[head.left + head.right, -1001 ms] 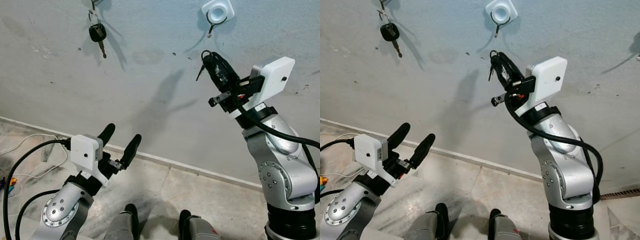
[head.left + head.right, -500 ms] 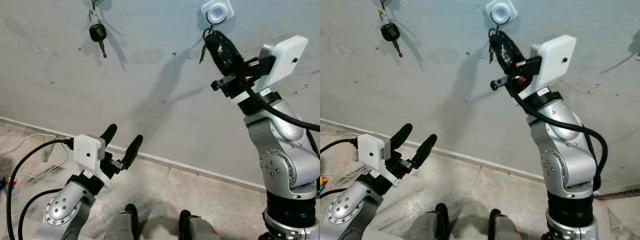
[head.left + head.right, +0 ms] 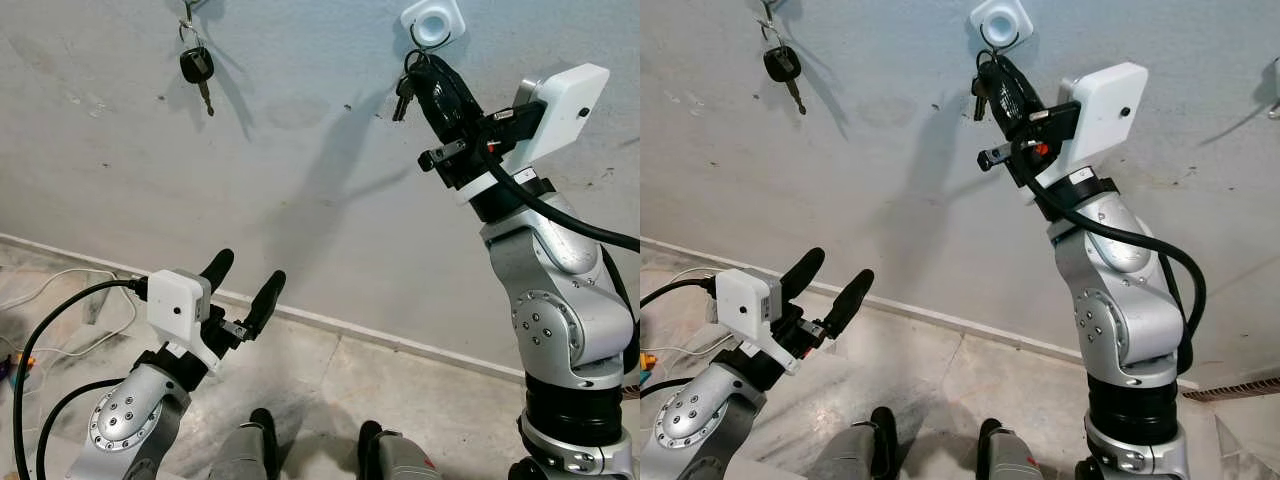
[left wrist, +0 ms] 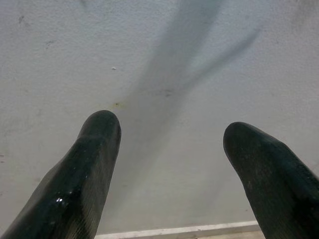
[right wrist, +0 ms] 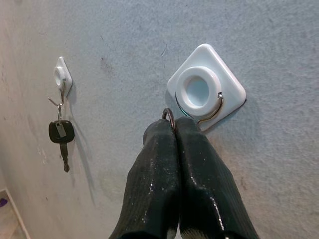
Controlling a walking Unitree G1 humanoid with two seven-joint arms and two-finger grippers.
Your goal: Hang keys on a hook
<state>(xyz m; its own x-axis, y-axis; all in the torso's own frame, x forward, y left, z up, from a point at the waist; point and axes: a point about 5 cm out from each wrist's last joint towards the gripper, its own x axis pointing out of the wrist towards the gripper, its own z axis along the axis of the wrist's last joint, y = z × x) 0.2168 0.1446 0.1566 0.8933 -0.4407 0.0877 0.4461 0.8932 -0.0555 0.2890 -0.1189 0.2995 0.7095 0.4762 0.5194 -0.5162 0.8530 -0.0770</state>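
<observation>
Right gripper has risen since a second ago, from below the white wall hook to right at it, fingers clenched on the keys, key ring touching the hook's wire. Left gripper stays low, fingers spread, holding nothing. Another key hangs on the far hook.
</observation>
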